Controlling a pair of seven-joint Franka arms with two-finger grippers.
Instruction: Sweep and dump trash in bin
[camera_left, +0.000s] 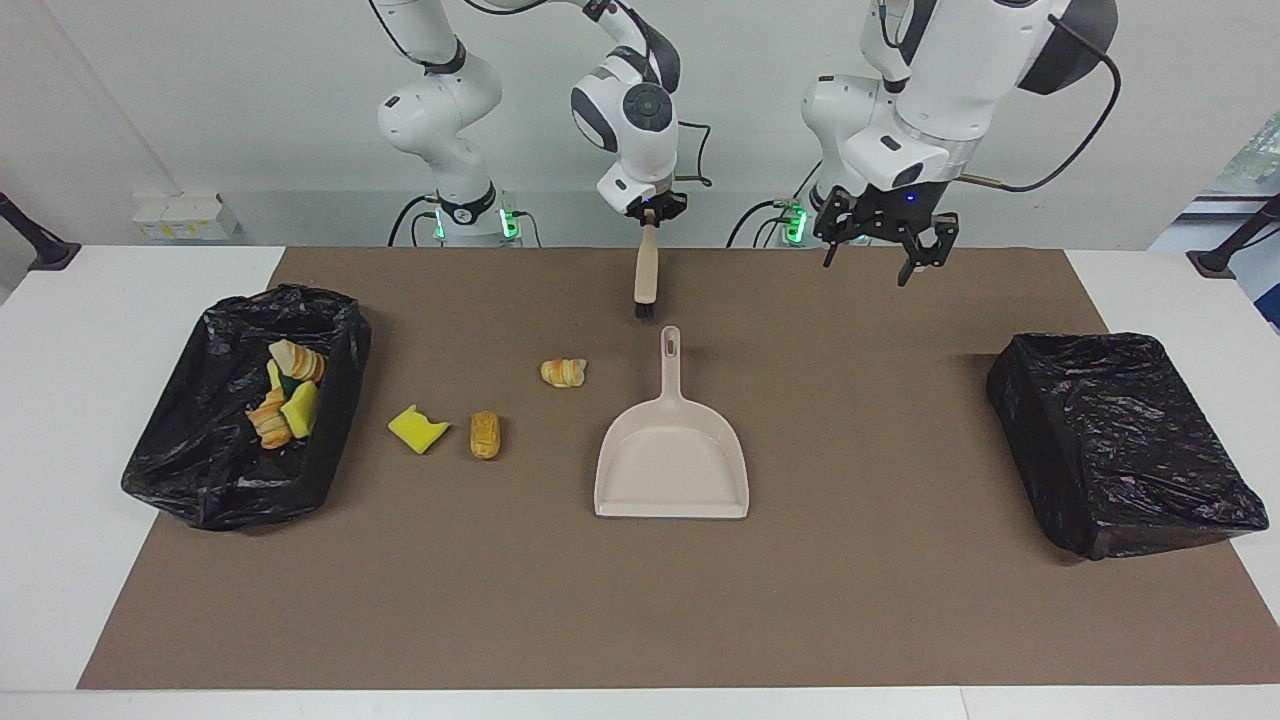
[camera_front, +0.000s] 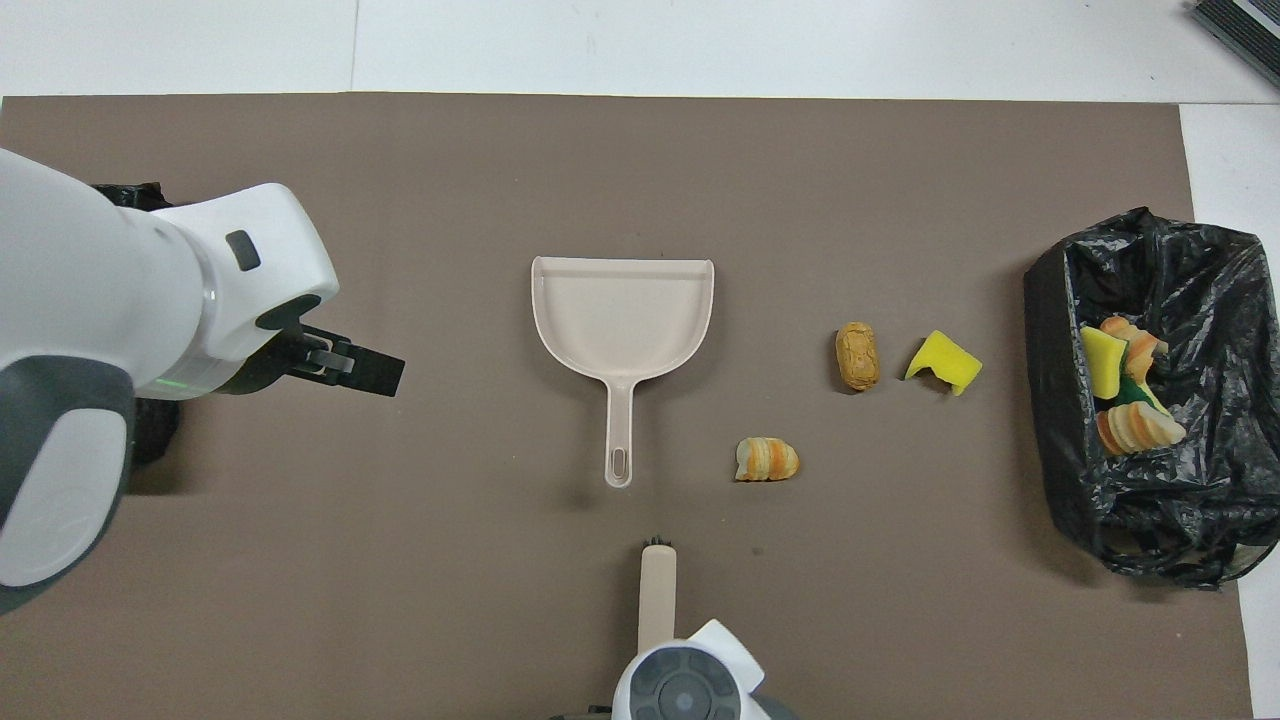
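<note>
Three scraps lie loose on the brown mat: striped croissant piece (camera_left: 563, 372), brown bread roll (camera_left: 485, 435), yellow sponge chunk (camera_left: 418, 429), all between the dustpan (camera_left: 671, 465) and the open bin (camera_left: 240, 440) at the right arm's end; more scraps (camera_left: 285, 405) sit piled inside that bin. Right gripper (camera_left: 650, 212) is clamped on the handle top of the brush (camera_left: 646, 285), which hangs bristles down just clear of the mat, likely ready to sweep. Left gripper (camera_left: 880, 245) hovers with jaws wide, empty, over the mat near the robots, probably heading for the pan handle, which points at the robots. Pan is smooth beige plastic, flat scoop. Both bins wear crinkly glossy black bags; the second bin (camera_left: 1120, 440) looks covered.
</note>
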